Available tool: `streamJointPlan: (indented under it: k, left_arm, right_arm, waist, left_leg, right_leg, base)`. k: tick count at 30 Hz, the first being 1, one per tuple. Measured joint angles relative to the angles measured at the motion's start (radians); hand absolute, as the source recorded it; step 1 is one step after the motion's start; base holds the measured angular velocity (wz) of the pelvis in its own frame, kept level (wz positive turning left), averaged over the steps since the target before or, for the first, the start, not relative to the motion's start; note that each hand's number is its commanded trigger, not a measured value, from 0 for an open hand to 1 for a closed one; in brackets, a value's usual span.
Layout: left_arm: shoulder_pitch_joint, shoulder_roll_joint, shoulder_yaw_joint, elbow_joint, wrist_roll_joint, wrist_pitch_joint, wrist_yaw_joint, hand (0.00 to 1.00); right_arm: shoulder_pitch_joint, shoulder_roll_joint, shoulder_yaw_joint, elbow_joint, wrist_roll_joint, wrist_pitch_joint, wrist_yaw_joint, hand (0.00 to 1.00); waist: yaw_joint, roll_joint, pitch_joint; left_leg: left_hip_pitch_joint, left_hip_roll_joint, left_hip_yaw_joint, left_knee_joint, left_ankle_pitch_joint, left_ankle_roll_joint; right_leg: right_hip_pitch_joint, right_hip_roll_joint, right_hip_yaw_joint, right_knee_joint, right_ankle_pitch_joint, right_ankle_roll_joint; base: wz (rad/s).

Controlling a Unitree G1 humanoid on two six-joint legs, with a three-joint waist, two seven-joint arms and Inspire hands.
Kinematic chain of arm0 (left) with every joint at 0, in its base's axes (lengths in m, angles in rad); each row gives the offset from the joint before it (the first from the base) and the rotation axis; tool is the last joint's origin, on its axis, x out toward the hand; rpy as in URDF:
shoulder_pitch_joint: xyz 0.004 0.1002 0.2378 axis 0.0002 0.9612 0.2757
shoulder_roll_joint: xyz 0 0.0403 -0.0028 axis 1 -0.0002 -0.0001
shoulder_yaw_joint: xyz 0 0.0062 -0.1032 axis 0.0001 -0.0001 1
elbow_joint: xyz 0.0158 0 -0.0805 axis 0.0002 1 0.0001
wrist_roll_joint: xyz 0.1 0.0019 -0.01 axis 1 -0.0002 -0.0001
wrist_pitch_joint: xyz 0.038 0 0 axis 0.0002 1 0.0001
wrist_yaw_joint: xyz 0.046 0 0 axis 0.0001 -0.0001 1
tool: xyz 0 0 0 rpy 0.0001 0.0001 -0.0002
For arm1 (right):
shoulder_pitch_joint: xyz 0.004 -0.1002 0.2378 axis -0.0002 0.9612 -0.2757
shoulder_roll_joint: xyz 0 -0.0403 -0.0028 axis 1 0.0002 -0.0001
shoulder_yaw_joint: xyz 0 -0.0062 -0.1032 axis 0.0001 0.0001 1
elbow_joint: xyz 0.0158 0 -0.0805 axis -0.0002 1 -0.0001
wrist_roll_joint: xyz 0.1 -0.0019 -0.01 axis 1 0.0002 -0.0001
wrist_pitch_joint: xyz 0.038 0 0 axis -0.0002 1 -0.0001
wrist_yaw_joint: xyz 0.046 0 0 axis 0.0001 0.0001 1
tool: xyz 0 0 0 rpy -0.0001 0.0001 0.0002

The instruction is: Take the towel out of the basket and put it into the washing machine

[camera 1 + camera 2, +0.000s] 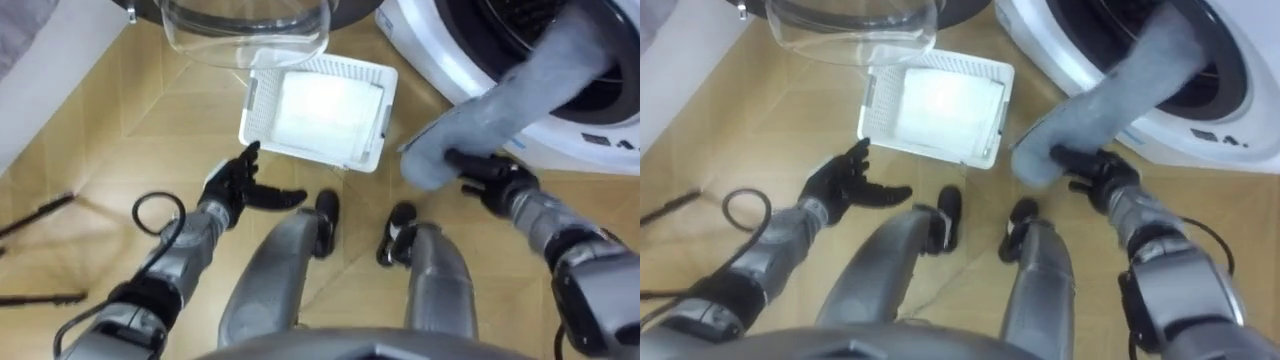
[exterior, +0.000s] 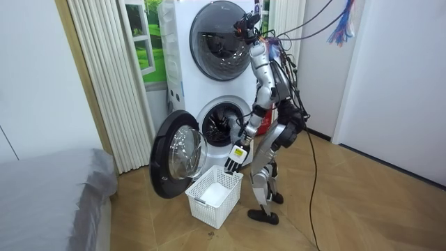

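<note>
A grey towel (image 1: 530, 90) drapes out of the lower washing machine's drum (image 1: 600, 70) and over its white rim. Its upper end lies inside the drum, and its lower end hangs in front. My right hand (image 1: 490, 175) is shut on that lower end, just below the rim. My left hand (image 1: 235, 185) is open and holds nothing, low over the floor near the white basket (image 1: 375, 120). In the room view I stand facing the stacked machines (image 2: 223, 125), with the round door (image 2: 174, 157) swung open towards the room view's left.
The white basket (image 2: 209, 202) stands on the wooden floor between me and the open glass door (image 1: 245, 30). A grey bed (image 2: 49, 195) lies at the room view's left. Thin black rods (image 1: 40, 215) lie on the floor to my left.
</note>
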Motion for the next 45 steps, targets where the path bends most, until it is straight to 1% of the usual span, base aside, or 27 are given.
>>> streamJointPlan:
  k: [1,2,3,4,5,6,7,8,10,11,13,15,16,20,23,26,29,32,34,36,37,38,39,41,42,44,45]
  left_arm:
    - [0.004,0.001,0.000,-0.009,0.002,0.001,0.012,0.00]
    - [0.004,0.001,0.000,-0.014,0.003,0.001,0.016,0.00]
    - [0.007,0.000,0.001,-0.022,0.008,0.001,0.029,0.00]
    - [0.021,0.000,0.005,-0.039,0.028,0.001,0.038,0.00]
    - [0.037,0.002,0.011,-0.052,0.041,-0.002,0.046,0.00]
    - [0.045,0.004,0.012,-0.059,0.041,-0.002,0.051,0.00]
    - [0.064,0.008,0.021,-0.077,0.041,-0.003,0.056,0.00]
    - [0.070,0.010,0.021,-0.080,0.042,-0.003,0.061,0.00]
    - [0.084,0.019,0.018,-0.094,0.041,-0.003,0.075,0.00]
    - [0.089,0.026,0.020,-0.102,0.040,-0.001,0.075,0.00]
    - [0.091,0.025,0.020,-0.108,0.040,0.003,0.080,0.00]
    - [0.096,0.021,0.020,-0.111,0.042,0.012,0.090,0.00]
    - [0.097,0.020,0.020,-0.112,0.043,0.016,0.093,0.00]
    - [0.096,0.019,0.021,-0.109,0.045,0.017,0.103,0.00]
    - [0.088,0.019,0.021,-0.109,0.045,0.022,0.112,0.00]
    - [0.075,0.019,0.021,-0.110,0.052,0.041,0.107,0.00]
    - [0.068,0.018,0.022,-0.111,0.052,0.050,0.090,0.00]
    - [0.068,0.015,0.022,-0.110,0.052,0.052,0.086,0.00]
    - [0.067,0.009,0.024,-0.110,0.071,0.052,0.068,0.00]
    - [0.060,0.008,0.024,-0.104,0.084,0.052,0.057,0.00]
    - [0.052,0.005,0.024,-0.090,0.102,0.052,0.052,0.00]
    - [0.048,0.003,0.027,-0.072,0.131,0.052,0.050,0.00]
    - [0.048,0.002,0.029,-0.063,0.145,0.052,0.049,0.00]
    - [0.042,0.000,0.034,-0.015,0.181,0.050,0.046,0.00]
    - [0.041,0.000,0.038,-0.001,0.182,0.050,0.045,0.00]
    - [0.046,0.001,0.060,0.032,0.208,0.051,0.046,0.00]
    - [0.048,0.004,0.065,0.034,0.219,0.051,0.049,0.00]
  right_arm:
    - [-0.010,-0.007,-0.021,-0.015,0.066,0.009,-0.017,1.00]
    - [-0.014,-0.012,-0.034,-0.026,0.093,0.009,-0.025,1.00]
    - [-0.031,-0.019,-0.065,-0.039,0.130,0.013,-0.040,1.00]
    - [-0.051,-0.023,-0.100,-0.063,0.168,0.027,-0.060,1.00]
    - [-0.082,-0.032,-0.120,-0.079,0.208,0.029,-0.074,1.00]
    - [-0.097,-0.036,-0.132,-0.087,0.228,0.029,-0.080,1.00]
    - [-0.132,-0.041,-0.163,-0.100,0.291,0.028,-0.089,1.00]
    - [-0.149,-0.045,-0.173,-0.100,0.327,0.028,-0.095,0.82]
    - [-0.191,-0.072,-0.185,-0.101,0.451,0.029,-0.110,0.32]
    - [-0.202,-0.081,-0.198,-0.107,0.493,0.032,-0.120,0.00]
    - [-0.205,-0.082,-0.225,-0.125,0.535,0.043,-0.164,0.00]
    - [-0.204,-0.081,-0.229,-0.126,0.561,0.044,-0.191,0.00]
    - [-0.205,-0.081,-0.246,-0.131,0.565,0.044,-0.203,0.00]
    - [-0.205,-0.081,-0.296,-0.141,0.605,0.044,-0.249,0.00]
    - [-0.205,-0.082,-0.303,-0.139,0.635,0.039,-0.264,0.00]
    - [-0.204,-0.082,-0.309,-0.127,0.636,0.035,-0.268,0.00]
    - [-0.201,-0.082,-0.309,-0.121,0.635,0.033,-0.269,0.00]
    - [-0.198,-0.082,-0.309,-0.106,0.636,0.028,-0.268,0.00]
    - [-0.192,-0.082,-0.309,-0.093,0.639,0.024,-0.265,0.00]
    - [-0.168,-0.081,-0.309,-0.094,0.658,0.015,-0.248,0.00]
    - [-0.144,-0.075,-0.309,-0.094,0.679,0.001,-0.233,0.00]
    - [-0.121,-0.064,-0.311,-0.093,0.690,-0.011,-0.224,0.00]
    - [-0.109,-0.059,-0.311,-0.093,0.691,-0.016,-0.221,0.00]
    - [-0.057,-0.052,-0.311,-0.090,0.691,-0.022,-0.201,0.00]
    - [-0.043,-0.049,-0.311,-0.090,0.691,-0.025,-0.195,0.00]
    - [0.010,-0.042,-0.309,-0.091,0.693,-0.026,-0.174,0.00]
    - [0.022,-0.040,-0.309,-0.093,0.693,-0.027,-0.169,0.00]
  waist:
    - [0.000,-0.008,-0.0015]
    - [-0.003,-0.012,-0.0009]
    - [-0.003,-0.017,-0.0025]
    - [-0.005,-0.023,-0.0046]
    - [-0.009,-0.031,-0.0075]
    - [-0.013,-0.035,-0.0080]
    - [-0.024,-0.044,-0.0070]
    - [-0.025,-0.049,-0.0077]
    - [-0.028,-0.063,-0.0110]
    - [-0.029,-0.070,-0.0138]
    - [-0.026,-0.070,-0.0141]
    - [-0.026,-0.070,-0.0141]
    - [-0.033,-0.070,-0.0142]
    - [-0.039,-0.070,-0.0144]
    - [-0.043,-0.069,-0.0145]
    - [-0.053,-0.068,-0.0153]
    - [-0.053,-0.063,-0.0176]
    - [-0.047,-0.060,-0.0194]
    - [-0.042,-0.055,-0.0224]
    - [-0.030,-0.052,-0.0244]
    - [-0.022,-0.050,-0.0252]
    - [-0.022,-0.048,-0.0249]
    - [-0.023,-0.046,-0.0258]
    - [-0.022,-0.034,-0.0292]
    - [-0.022,-0.032,-0.0304]
    - [-0.023,-0.023,-0.0334]
    - [-0.023,-0.022,-0.0341]
  left_leg:
    - [-0.013,-0.002,0.000,0.015,0.000,0.000]
    - [-0.017,-0.003,0.000,0.019,0.000,0.000]
    - [-0.022,-0.002,0.000,0.029,0.000,0.000]
    - [-0.022,-0.001,0.002,0.039,0.000,0.000]
    - [-0.020,0.001,0.005,0.046,0.000,0.000]
    - [-0.020,0.001,0.006,0.048,0.000,0.000]
    - [-0.016,0.001,0.007,0.053,0.000,0.001]
    - [-0.014,0.002,0.005,0.056,0.000,0.001]
    - [-0.007,0.003,-0.004,0.060,0.000,0.001]
    - [-0.011,0.003,-0.007,0.061,0.002,0.004]
    - [-0.017,0.001,-0.015,0.065,0.004,0.007]
    - [-0.017,-0.004,-0.015,0.065,0.006,0.011]
    - [-0.017,-0.012,-0.016,0.065,0.008,0.013]
    - [-0.017,-0.017,-0.013,0.073,0.007,0.019]
    - [-0.017,-0.017,-0.014,0.080,0.004,0.023]
    - [-0.007,-0.018,-0.015,0.081,0.002,0.026]
    - [0.005,-0.019,-0.014,0.075,0.004,0.028]
    - [0.022,-0.019,-0.014,0.063,0.005,0.028]
    - [0.041,-0.019,-0.014,0.035,0.013,0.029]
    - [0.059,-0.014,-0.015,0.014,0.017,0.028]
    - [0.080,-0.012,-0.016,-0.009,0.021,0.027]
    - [0.112,-0.012,-0.016,-0.035,0.025,0.027]
    - [0.127,-0.011,-0.016,-0.045,0.026,0.027]
    - [0.190,-0.007,-0.015,-0.092,0.027,0.027]
    - [0.207,-0.005,-0.014,-0.107,0.029,0.027]
    - [0.267,0.000,-0.012,-0.160,0.033,0.027]
    - [0.280,0.001,-0.012,-0.170,0.033,0.026]
  right_leg:
    - [-0.013,-0.005,0.000,0.010,-0.006,-0.003]
    - [-0.017,-0.007,0.000,0.014,-0.008,-0.004]
    - [-0.019,-0.008,-0.003,0.020,-0.010,-0.007]
    - [-0.018,-0.009,-0.002,0.027,-0.010,-0.007]
    - [-0.017,-0.008,-0.001,0.033,-0.009,-0.009]
    - [-0.016,-0.009,-0.001,0.037,-0.009,-0.009]
    - [-0.012,-0.011,-0.002,0.044,-0.009,-0.009]
    - [-0.008,-0.010,-0.003,0.045,-0.009,-0.009]
    - [0.010,-0.008,-0.014,0.047,-0.010,-0.010]
    - [0.010,-0.009,-0.018,0.047,-0.011,-0.007]
    - [0.010,-0.011,-0.023,0.048,-0.010,-0.006]
    - [0.010,-0.018,-0.025,0.052,-0.009,-0.004]
    - [0.009,-0.028,-0.030,0.060,-0.010,-0.002]
    - [0.013,-0.030,-0.029,0.063,-0.013,0.005]
    - [0.018,-0.030,-0.032,0.067,-0.014,0.008]
    - [0.030,-0.034,-0.037,0.066,-0.017,0.013]
    - [0.042,-0.042,-0.041,0.061,-0.017,0.014]
    - [0.058,-0.043,-0.045,0.050,-0.016,0.013]
    - [0.076,-0.040,-0.049,0.024,-0.009,0.015]
    - [0.097,-0.030,-0.056,-0.004,0.002,0.013]
    - [0.119,-0.024,-0.057,-0.029,0.010,0.015]
    - [0.149,-0.020,-0.058,-0.054,0.015,0.019]
    - [0.165,-0.014,-0.058,-0.066,0.017,0.021]
    - [0.230,0.004,-0.056,-0.125,0.029,0.030]
    - [0.247,0.010,-0.054,-0.145,0.034,0.033]
    - [0.309,0.025,-0.057,-0.210,0.050,0.039]
    - [0.322,0.027,-0.057,-0.221,0.051,0.041]
  base:
    - [0.08]
    - [0.08]
    - [0.04]
    - [0.00]
    - [-0.04]
    - [0.00]
    - [0.07]
    - [0.08]
    - [0.17]
    - [0.22]
    - [0.11]
    - [0.05]
    - [0.12]
    - [0.05]
    - [0.00]
    - [0.06]
    - [0.00]
    - [0.00]
    - [-0.02]
    - [-0.05]
    - [-0.05]
    - [-0.03]
    - [-0.04]
    - [-0.10]
    - [-0.15]
    - [-0.13]
    - [-0.06]
